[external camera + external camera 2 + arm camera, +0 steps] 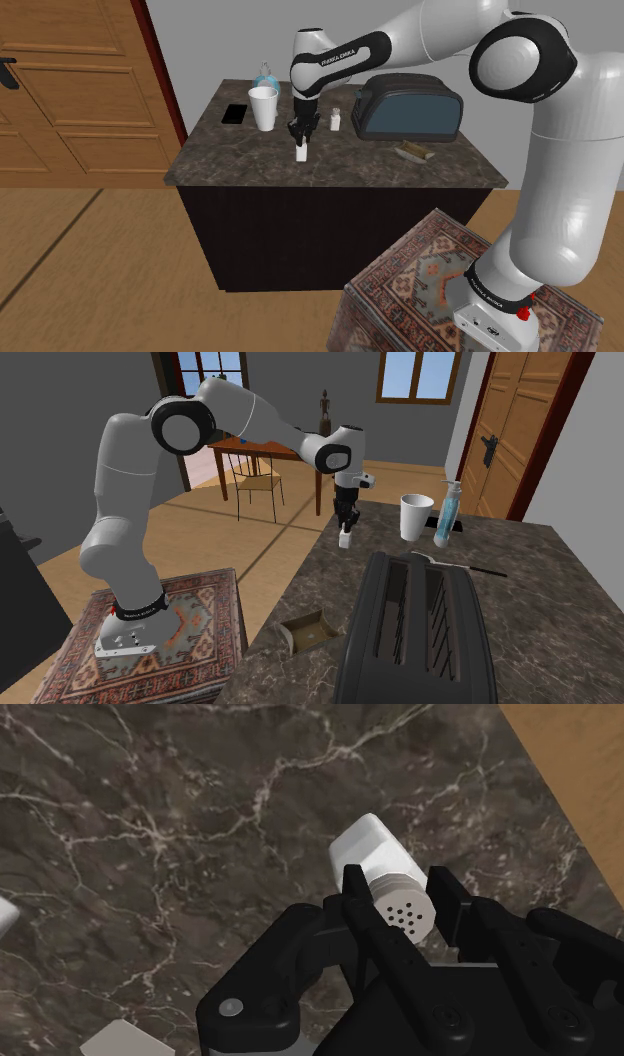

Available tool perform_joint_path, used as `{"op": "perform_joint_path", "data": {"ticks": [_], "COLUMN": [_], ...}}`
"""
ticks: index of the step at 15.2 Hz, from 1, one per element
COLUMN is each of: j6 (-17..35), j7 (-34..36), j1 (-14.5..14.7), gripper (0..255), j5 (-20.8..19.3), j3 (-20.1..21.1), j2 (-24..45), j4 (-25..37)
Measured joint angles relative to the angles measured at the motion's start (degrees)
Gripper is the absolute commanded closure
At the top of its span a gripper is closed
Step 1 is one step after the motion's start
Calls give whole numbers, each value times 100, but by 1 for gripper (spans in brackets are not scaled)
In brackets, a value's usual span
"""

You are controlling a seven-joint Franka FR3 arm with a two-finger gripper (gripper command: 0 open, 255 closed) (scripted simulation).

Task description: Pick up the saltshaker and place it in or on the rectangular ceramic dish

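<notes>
The white saltshaker (301,153) (345,538) stands upright near the front edge of the dark marble counter (250,160), in front of the white cup. My black gripper (299,138) (346,524) comes straight down on it. In the wrist view the fingers clasp the saltshaker (372,854) just below its perforated cap, so the gripper (400,894) is shut on it. Whether its base still touches the counter I cannot tell. The rectangular tan dish (413,153) (308,630) lies in front of the toaster, well off toward the shoulder view's right.
A white cup (263,106) (415,516), a blue bottle (266,75) (447,515) and a black phone (235,114) stand behind the gripper. A second small shaker (336,121) and a big dark toaster (410,108) (415,632) stand toward the dish. A wooden door (70,90) is at the left.
</notes>
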Motion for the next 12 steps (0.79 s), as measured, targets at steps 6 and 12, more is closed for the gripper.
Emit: {"op": "perform_joint_path", "data": {"ticks": [6, 12], "j6": [-248, -666], "j7": [-6, -14], "j1": [-6, -12], "gripper": [255, 255], "j5": [9, 20], "j3": [3, 6], "j2": [-106, -243], "j4": [142, 424]}}
